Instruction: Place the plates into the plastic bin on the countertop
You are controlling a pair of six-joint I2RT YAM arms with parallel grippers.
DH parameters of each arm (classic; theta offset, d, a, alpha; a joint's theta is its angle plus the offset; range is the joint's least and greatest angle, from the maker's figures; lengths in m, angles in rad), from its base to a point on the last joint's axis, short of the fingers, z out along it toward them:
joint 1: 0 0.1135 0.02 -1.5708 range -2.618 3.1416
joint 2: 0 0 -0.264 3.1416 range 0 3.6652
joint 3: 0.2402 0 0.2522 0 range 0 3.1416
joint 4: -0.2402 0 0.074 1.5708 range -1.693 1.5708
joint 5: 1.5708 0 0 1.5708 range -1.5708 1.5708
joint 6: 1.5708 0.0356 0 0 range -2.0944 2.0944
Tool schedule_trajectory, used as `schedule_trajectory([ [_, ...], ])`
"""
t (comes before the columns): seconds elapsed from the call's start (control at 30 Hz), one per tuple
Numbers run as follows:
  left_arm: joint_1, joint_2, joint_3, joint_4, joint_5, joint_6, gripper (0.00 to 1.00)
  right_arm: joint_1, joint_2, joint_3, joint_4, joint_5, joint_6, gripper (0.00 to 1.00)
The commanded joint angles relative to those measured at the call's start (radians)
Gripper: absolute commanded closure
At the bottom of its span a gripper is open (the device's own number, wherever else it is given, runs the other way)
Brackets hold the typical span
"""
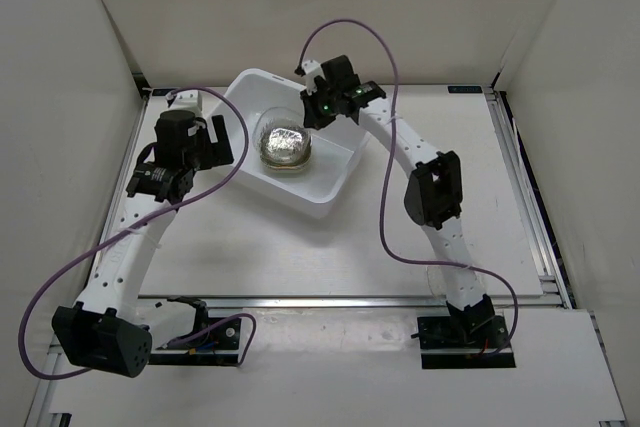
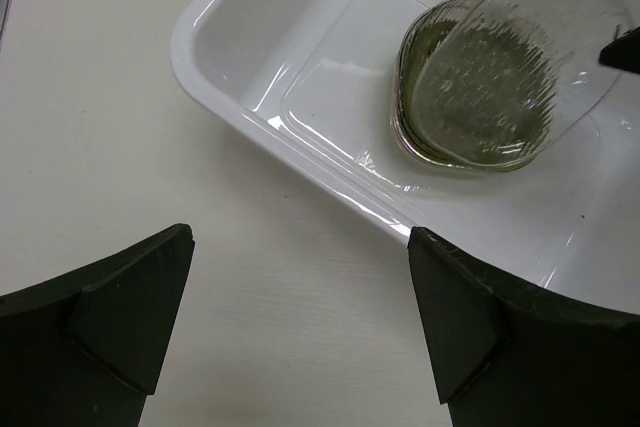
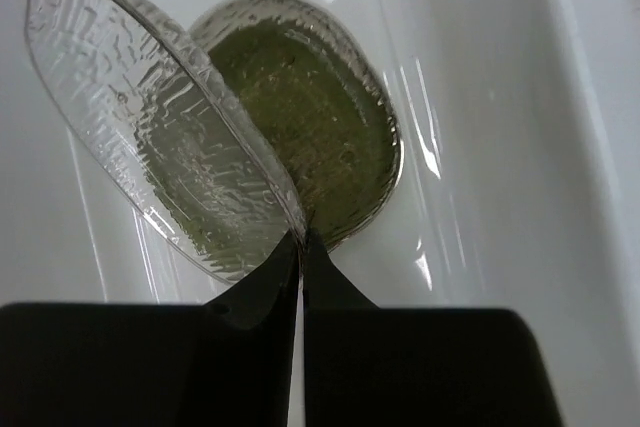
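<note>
The white plastic bin (image 1: 330,187) stands on the countertop (image 1: 300,257) at the back middle. Inside it lies a stack of plates (image 1: 283,147) with a green plate (image 3: 330,137) showing under clear glass. My right gripper (image 3: 301,237) is shut on the rim of a clear glassy plate (image 3: 150,127) and holds it tilted over the stack, inside the bin; it also shows in the left wrist view (image 2: 540,57). My left gripper (image 2: 300,317) is open and empty, over the countertop just left of the bin (image 2: 300,137).
White walls (image 1: 60,97) close in the countertop on three sides. Metal rails (image 1: 530,207) run along its right and near edges. Purple cables (image 1: 385,217) hang from both arms over the surface.
</note>
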Motion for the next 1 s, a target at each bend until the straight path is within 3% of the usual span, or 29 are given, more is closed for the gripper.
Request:
schedule_trajectory([
  [0.0,0.010,-0.027,0.013,-0.021,0.032,0.006,0.01,0.031,-0.028,-0.012,0.133,0.052,-0.006,1.00],
  [0.17,0.008,-0.027,0.016,-0.030,0.038,0.010,0.01,0.053,0.068,0.078,0.107,0.104,-0.013,1.00],
  [0.57,0.010,-0.008,0.025,-0.030,0.064,0.016,0.01,0.038,0.113,0.047,0.057,0.121,-0.030,0.97],
  [0.73,0.010,0.001,0.028,-0.027,0.079,0.015,0.01,0.038,0.125,0.050,0.051,0.105,-0.032,0.87],
  [0.9,0.010,0.025,0.053,-0.027,0.111,0.032,0.01,0.038,0.113,0.053,0.065,0.091,-0.045,0.61],
  [0.97,0.002,0.039,0.060,-0.015,0.153,0.044,0.01,0.038,0.089,0.057,0.073,0.068,-0.064,0.56],
])
